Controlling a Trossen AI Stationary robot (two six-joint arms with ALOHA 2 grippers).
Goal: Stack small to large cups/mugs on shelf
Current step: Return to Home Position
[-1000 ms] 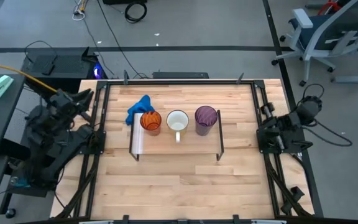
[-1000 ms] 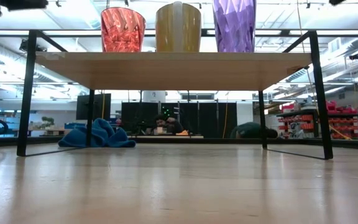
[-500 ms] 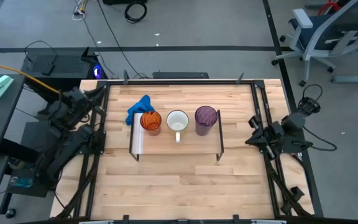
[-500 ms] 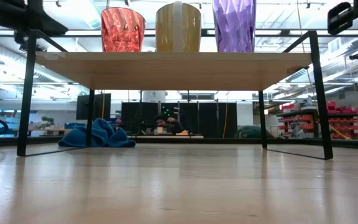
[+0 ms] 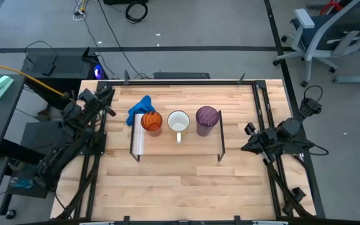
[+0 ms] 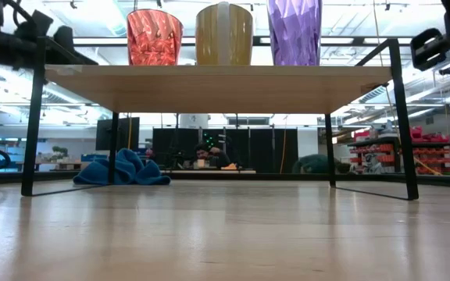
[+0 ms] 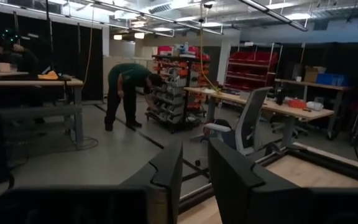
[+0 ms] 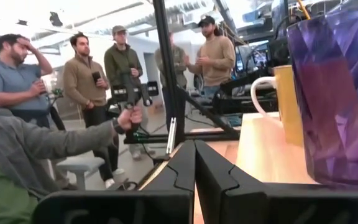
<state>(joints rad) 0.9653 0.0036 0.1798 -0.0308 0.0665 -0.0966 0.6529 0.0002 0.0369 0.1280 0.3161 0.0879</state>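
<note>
Three cups stand in a row by their bases on the low wooden shelf [image 5: 177,145]. The orange cup [image 5: 151,121] is at its left, the white mug [image 5: 178,121] in the middle, and the purple tumbler [image 5: 207,119] at its right. The right wrist view shows the tumbler [image 8: 337,93] and the mug [image 8: 284,102] close by. My left gripper [image 5: 108,100] hovers by the table's far left corner, slightly open [image 7: 194,152] and holding nothing. My right gripper [image 5: 247,140] is shut [image 8: 195,149] at the table's right side, level, pointing at the shelf's right end.
A blue cloth [image 5: 139,107] lies crumpled on the table behind the orange cup, by the shelf's far left corner. Black frame rails [image 5: 262,112] run along the table's sides. The near half of the tabletop [image 5: 180,187] is bare wood. Several people stand in the room beyond.
Both arms have come down from above and now show at the top corners of the low view. My left gripper has reached out toward the table's far left corner. My right gripper has moved toward the shelf's right end and rolled a little. The cups have stayed put.
</note>
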